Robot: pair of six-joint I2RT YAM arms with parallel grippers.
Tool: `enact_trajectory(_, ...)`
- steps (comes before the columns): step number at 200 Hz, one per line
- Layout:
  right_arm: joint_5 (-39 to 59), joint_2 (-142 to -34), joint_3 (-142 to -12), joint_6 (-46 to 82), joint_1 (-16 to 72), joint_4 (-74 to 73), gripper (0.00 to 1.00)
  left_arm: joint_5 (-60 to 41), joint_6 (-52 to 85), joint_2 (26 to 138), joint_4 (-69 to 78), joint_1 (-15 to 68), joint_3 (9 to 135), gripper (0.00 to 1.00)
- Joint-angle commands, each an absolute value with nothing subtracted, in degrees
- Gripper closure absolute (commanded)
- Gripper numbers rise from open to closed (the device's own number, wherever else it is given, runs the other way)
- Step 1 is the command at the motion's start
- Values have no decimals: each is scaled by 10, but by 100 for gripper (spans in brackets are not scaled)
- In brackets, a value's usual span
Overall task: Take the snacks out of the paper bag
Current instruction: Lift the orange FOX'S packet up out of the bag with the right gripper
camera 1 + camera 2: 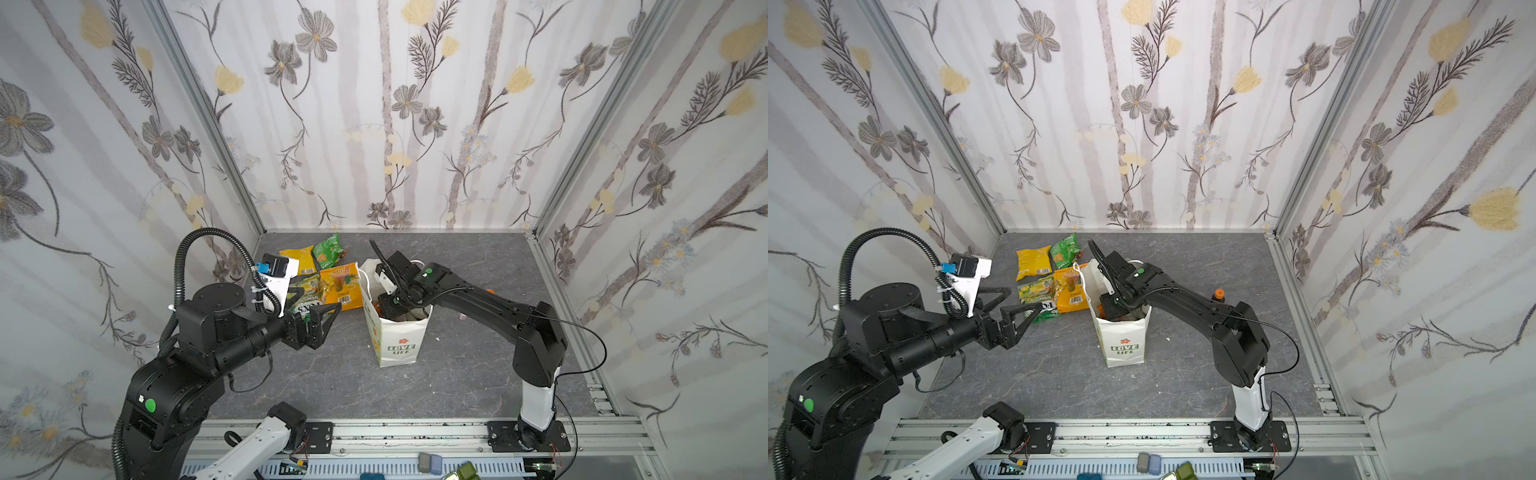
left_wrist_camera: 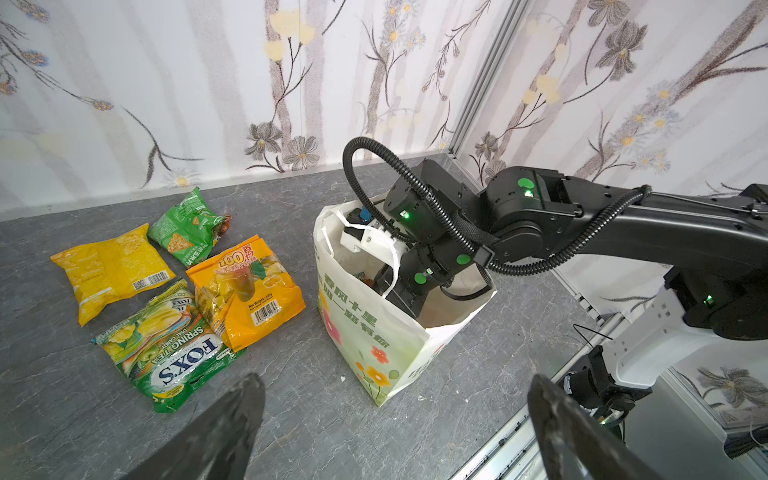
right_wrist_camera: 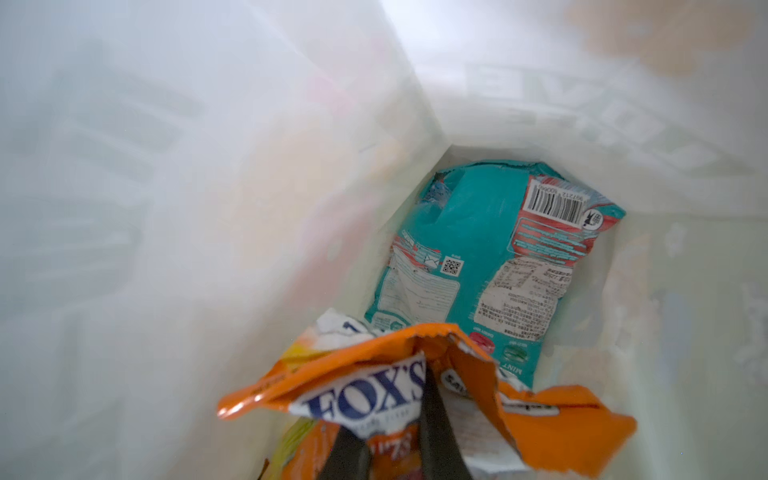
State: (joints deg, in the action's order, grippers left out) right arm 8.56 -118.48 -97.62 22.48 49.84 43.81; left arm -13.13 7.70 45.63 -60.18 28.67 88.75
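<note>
We see the paper bag point(image 1: 409, 332) standing upright near the middle of the grey tabletop point(image 2: 316, 419) with its mouth open, and the right arm point(image 1: 490, 303) reaches down into it from above. Inside, in the right wrist view, the right tool point(image 3: 386, 399) is clenched on the crumpled top edge of an orange-and-white packet point(image 3: 552, 424) marked "FOX'S", with the foil pinched between its dark fingers point(image 3: 434, 419). Beyond that packet a teal packet point(image 3: 478, 249) lies flat on the floor of the bag, barcode side up. Outside the bag, to its left in both top views, four more packets lie close together on the tabletop. A yellow packet point(image 2: 112, 266) and a green packet point(image 2: 187, 228) are on the far side. An orange packet point(image 2: 249, 299) lies just beside the bag, and a yellow-green packet point(image 2: 166, 353), also marked "FOX'S", touches the orange one. The left tool point(image 1: 1026, 300) is released, its jaws spread wide around nothing. It hovers high above the tabletop, apart from the bag.
</note>
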Motion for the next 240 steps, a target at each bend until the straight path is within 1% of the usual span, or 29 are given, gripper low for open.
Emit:
enact_trajectory(1, 82, -1169, -992, 235, 497, 430, 100, -133, 77, 456, -585, 287, 889, 0)
enact_trajectory(171, 63, -1113, -1040, 249, 489, 429, 100, -138, 84, 454, -582, 286, 892, 0)
enact_trajectory(240, 60, -1071, -1061, 254, 488, 420, 100, -137, 100, 452, -568, 287, 891, 0)
